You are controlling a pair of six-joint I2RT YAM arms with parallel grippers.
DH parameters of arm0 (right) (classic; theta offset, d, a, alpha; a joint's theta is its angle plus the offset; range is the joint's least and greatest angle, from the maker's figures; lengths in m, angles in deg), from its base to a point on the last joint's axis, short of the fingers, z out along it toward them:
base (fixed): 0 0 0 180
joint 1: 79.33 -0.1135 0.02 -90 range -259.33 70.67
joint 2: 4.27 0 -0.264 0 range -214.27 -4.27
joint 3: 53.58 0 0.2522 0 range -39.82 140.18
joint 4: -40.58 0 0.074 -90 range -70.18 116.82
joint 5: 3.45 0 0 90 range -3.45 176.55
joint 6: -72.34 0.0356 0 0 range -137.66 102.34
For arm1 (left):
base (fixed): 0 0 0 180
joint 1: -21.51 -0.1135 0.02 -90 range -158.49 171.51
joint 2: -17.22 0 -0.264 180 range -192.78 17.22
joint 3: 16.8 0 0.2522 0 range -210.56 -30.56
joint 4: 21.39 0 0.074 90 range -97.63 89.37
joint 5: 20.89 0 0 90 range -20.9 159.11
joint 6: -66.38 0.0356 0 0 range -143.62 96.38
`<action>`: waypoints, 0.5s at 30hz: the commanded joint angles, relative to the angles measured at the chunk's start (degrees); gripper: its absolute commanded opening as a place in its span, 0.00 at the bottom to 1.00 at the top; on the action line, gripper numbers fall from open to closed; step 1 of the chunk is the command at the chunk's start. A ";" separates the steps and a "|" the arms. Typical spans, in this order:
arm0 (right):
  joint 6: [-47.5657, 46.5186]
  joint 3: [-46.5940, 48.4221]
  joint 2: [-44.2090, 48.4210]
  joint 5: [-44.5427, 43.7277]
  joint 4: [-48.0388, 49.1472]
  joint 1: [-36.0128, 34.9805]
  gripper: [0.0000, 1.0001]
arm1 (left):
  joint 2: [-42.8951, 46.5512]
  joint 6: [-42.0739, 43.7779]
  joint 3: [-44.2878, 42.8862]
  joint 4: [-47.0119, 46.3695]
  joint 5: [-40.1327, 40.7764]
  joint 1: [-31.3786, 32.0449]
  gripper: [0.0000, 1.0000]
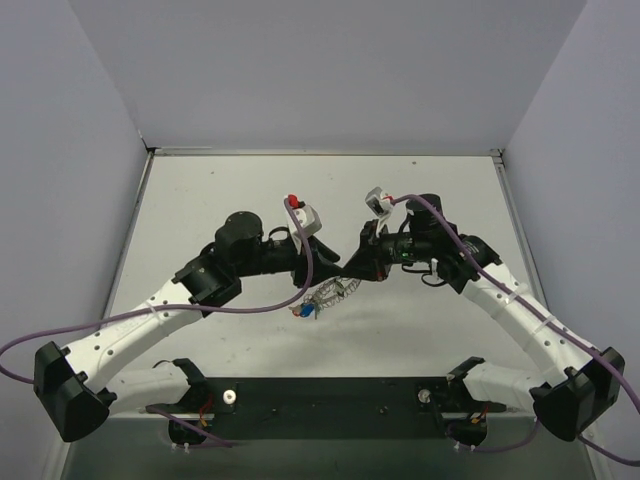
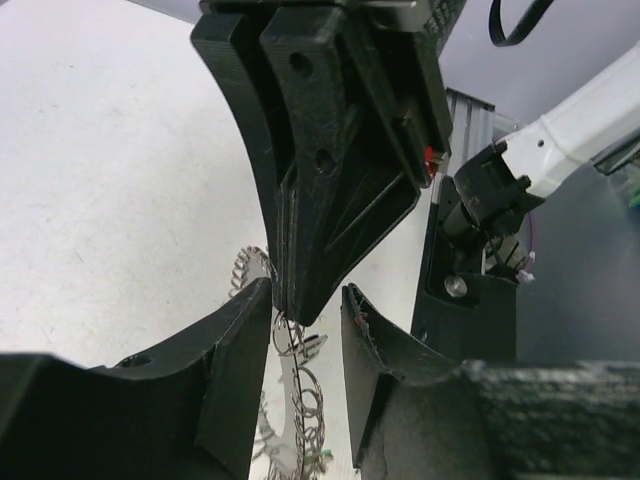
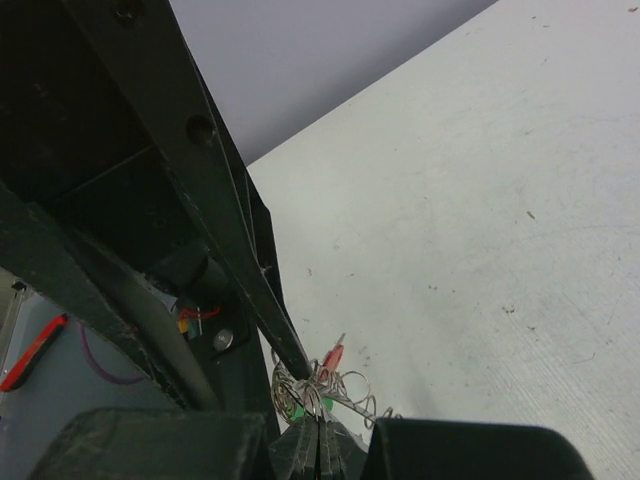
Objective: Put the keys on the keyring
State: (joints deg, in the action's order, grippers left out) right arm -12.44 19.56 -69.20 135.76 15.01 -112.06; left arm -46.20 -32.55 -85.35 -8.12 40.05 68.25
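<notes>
Near the middle of the table (image 1: 440, 190) the two grippers meet tip to tip, the left gripper (image 2: 306, 295) reaching in from the left and the right gripper (image 3: 320, 445) from the right. The right gripper's tips, pressed together on the keyring (image 1: 333, 292), sit between the left gripper's parted fingers (image 2: 240, 350). From there the keyring runs leftward and toward the arm bases. The keys (image 1: 305, 311) bunch at its near-left end, on the near side of the left gripper. Whether the loop rests on the table cannot be told.
</notes>
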 commanded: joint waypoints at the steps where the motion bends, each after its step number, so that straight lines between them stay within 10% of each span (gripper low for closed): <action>1: -6.08 5.13 -0.81 3.61 -5.23 -0.49 0.00 | -1.09 7.25 -8.49 14.27 -3.98 -0.60 0.44; 15: -12.42 9.53 -2.31 5.46 -13.32 -1.63 0.00 | -10.67 19.65 -21.68 37.84 -18.66 -1.83 0.45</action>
State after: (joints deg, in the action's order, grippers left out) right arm -22.28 26.14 -71.45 137.44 2.11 -112.74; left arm -55.59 -17.03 -102.81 24.18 28.33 66.79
